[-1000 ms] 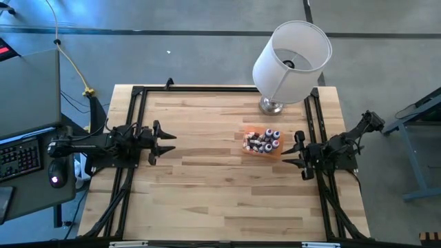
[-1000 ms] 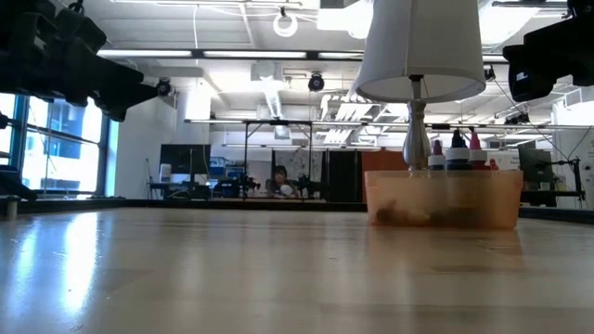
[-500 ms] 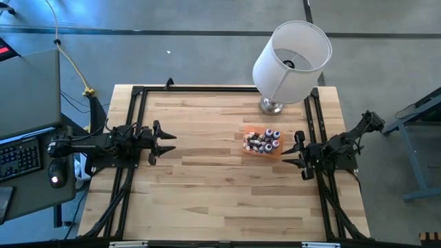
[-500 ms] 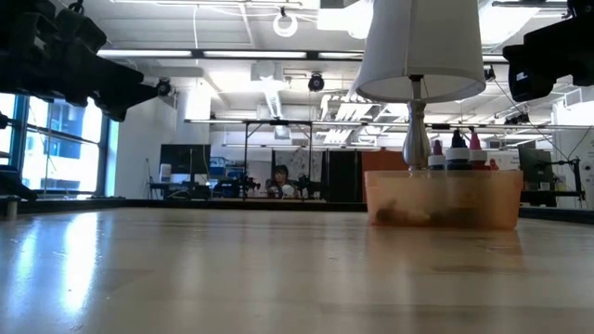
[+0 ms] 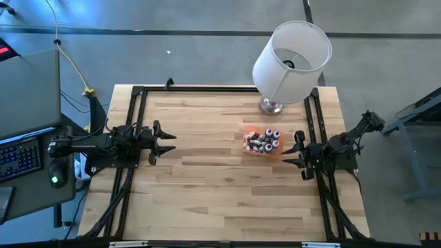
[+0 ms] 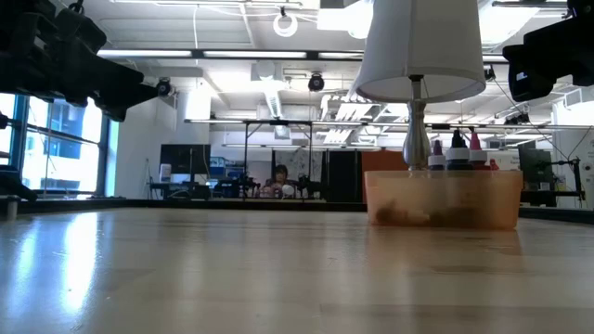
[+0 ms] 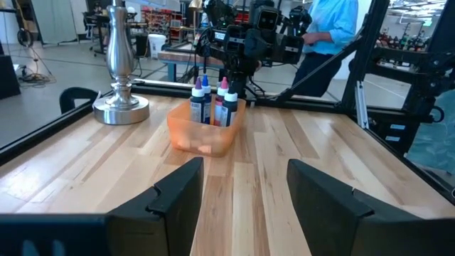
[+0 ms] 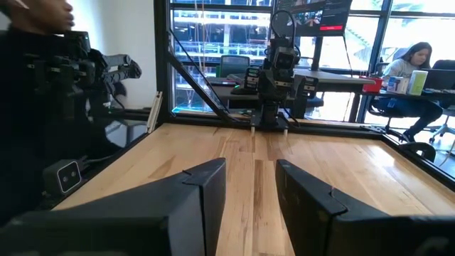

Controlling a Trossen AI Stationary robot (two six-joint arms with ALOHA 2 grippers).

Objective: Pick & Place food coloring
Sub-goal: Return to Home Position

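Bottles (image 6: 457, 148) inside orange tray (image 6: 444, 206)

left arm (image 5: 103, 146) black, jointed | right arm (image 5: 337, 150) black | left hand (image 7: 245, 167) — fingers (image 7: 174, 203) broad, dark, angular

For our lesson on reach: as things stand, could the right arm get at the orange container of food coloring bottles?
Probably yes. The right gripper, open and empty, hangs close beside the orange container, with only bare table between them. The lamp stands off that path. The left gripper waits across the table.
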